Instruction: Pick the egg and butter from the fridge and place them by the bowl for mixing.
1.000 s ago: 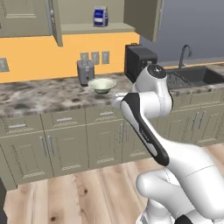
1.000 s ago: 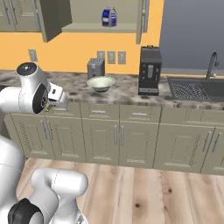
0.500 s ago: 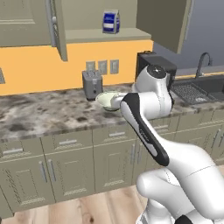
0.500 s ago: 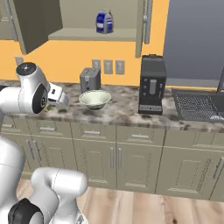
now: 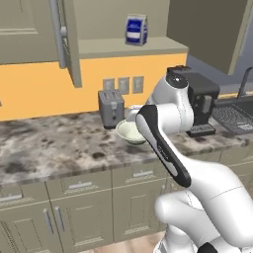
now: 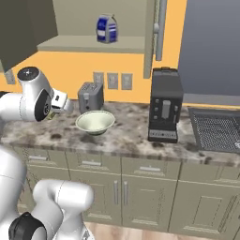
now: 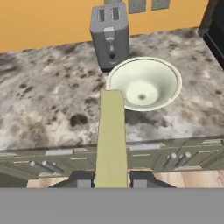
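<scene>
1. The tool (image 7: pixel 111 178) is clamped on the butter (image 7: pixel 111 135), a pale yellow-green stick that runs lengthwise up from between the two dark fingertips (image 7: pixel 83 178) in the hand view.
2. In that view the far end of the butter overlaps the near rim of the bowl (image 7: pixel 144 83); how high it hangs above the counter (image 7: pixel 48 109) cannot be told from there.
3. The bowl stands upright on the speckled stone counter, wide and shallow, with nothing inside it.
4. A grey toaster (image 7: pixel 110 33) stands just behind the bowl, against the orange wall, below a row of wall sockets (image 5: pixel 122 85).
5. In the right base view the tool (image 6: pixel 60 107) is held above the counter to the left of the bowl (image 6: pixel 95 122), with a sliver of the yellowish butter (image 6: pixel 52 115) showing under the hand.
6. A black coffee machine (image 6: pixel 165 105) stands on the counter to the right of the bowl, well apart from it, and a dark sink (image 6: pixel 216 133) lies beyond it.
7. Above, a blue and white carton (image 6: pixel 106 28) stands on the shelf of an open wall cupboard (image 6: pixel 93 43).
8. In the left base view the white arm covers part of the bowl (image 5: pixel 129 132).
</scene>
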